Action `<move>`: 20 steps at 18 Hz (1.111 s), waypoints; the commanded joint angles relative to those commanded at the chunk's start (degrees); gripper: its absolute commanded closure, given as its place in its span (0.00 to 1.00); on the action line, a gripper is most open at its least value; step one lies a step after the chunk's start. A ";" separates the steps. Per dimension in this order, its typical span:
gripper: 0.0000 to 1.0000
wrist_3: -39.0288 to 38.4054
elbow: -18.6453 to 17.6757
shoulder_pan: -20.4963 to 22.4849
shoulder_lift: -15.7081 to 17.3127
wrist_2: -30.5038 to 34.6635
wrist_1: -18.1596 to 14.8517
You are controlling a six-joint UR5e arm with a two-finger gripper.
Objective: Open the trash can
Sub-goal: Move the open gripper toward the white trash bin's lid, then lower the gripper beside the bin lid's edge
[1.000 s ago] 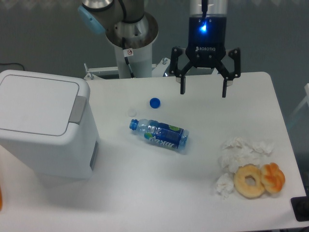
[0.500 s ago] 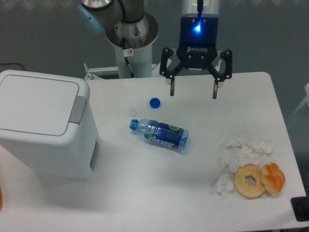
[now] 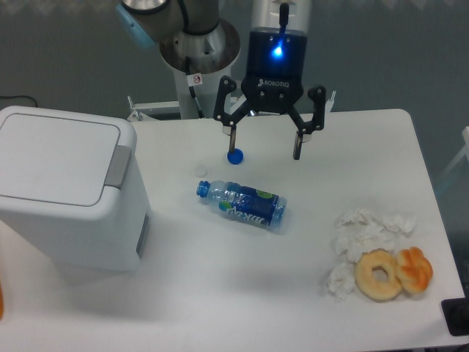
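The trash can [image 3: 62,194] is a large white boxy bin at the left of the table, its flat lid down and a grey push tab [image 3: 118,166] on the lid's right side. My gripper [image 3: 264,148] hangs open over the back middle of the table, well to the right of the bin, with nothing between its fingers. Its left fingertip is high above the table, only overlapping a blue bottle cap [image 3: 234,155] in the view.
A blue-labelled plastic bottle [image 3: 242,204] lies on its side in the middle of the white table [image 3: 220,293]. Crumpled white tissues [image 3: 363,231], a doughnut [image 3: 379,274] and a pastry [image 3: 415,268] sit at the front right. The arm's base [image 3: 198,70] stands behind the table.
The gripper has moved left along the back of the table, from the right of centre to where its left fingertip overlaps the blue cap in the view, staying open. Nothing on the table has moved.
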 joint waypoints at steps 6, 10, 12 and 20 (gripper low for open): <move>0.00 -6.49 -0.79 -3.86 0.00 -0.09 -0.09; 0.00 -12.41 -0.79 -6.76 -0.79 -0.09 -0.09; 0.00 -12.50 -1.23 -7.03 -0.88 -0.18 -0.17; 0.00 -12.50 -3.96 -9.67 -0.97 0.09 -0.26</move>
